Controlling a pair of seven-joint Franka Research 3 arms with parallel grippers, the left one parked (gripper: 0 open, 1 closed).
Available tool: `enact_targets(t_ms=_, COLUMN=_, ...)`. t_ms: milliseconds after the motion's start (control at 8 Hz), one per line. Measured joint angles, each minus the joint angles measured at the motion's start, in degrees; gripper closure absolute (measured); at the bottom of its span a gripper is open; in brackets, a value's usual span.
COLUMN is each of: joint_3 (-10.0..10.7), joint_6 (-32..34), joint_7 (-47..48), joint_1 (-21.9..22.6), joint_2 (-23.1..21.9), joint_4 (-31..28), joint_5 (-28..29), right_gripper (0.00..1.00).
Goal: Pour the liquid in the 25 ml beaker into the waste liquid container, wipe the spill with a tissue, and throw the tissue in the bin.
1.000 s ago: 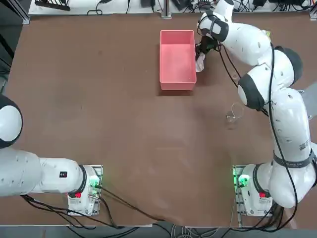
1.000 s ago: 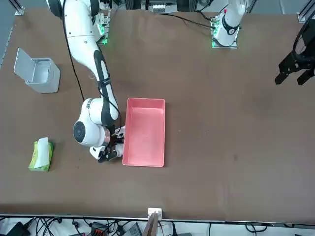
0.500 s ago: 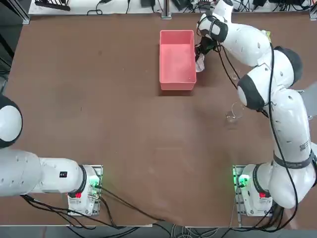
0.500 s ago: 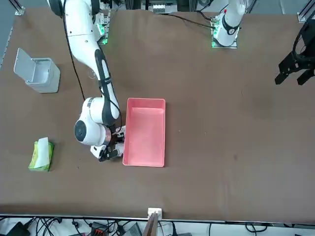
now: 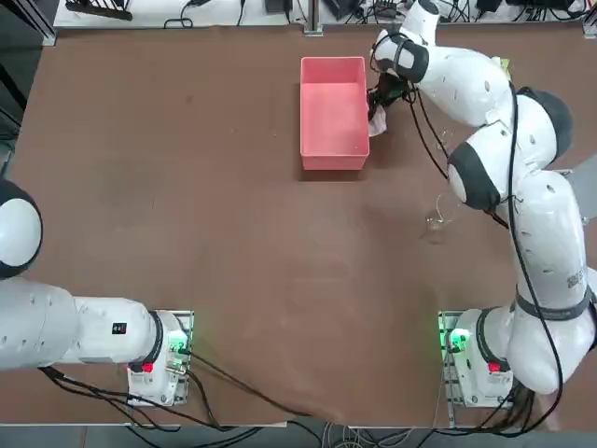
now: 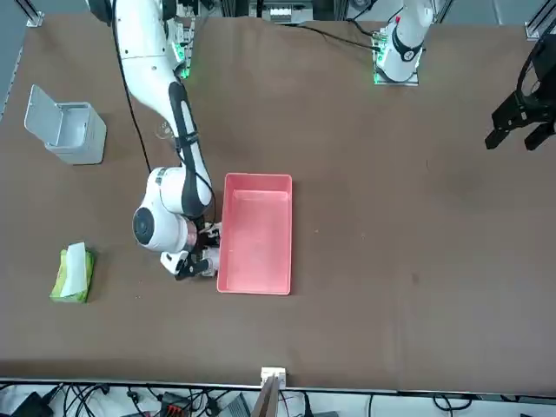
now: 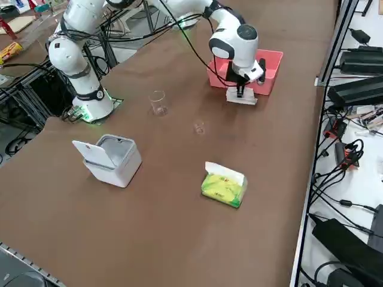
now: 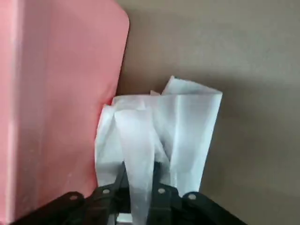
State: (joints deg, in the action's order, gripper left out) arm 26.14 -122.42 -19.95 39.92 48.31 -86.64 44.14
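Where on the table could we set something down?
Bare table lies between the bin and tissue pack, and left of the pink tray in the top view. It is crowded at the tray's right, where the right gripper pinches a tissue.

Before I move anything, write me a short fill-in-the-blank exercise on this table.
The right gripper is closed on a crumpled white ____.
The tray beside it is coloured ____.
The lid of the small pale bin stands ____.
Of the two clear beakers, the one nearer the tissue pack is the ____ one.

Missing words: tissue; pink; open; smaller
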Motion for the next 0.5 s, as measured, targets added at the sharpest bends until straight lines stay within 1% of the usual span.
enact_targets(t_ms=500, joint_3=0.6, joint_6=-0.1, joint_7=0.0, joint_1=1.6, joint_2=-1.8, joint_4=-3.4, joint_5=0.0, right_gripper=0.98)
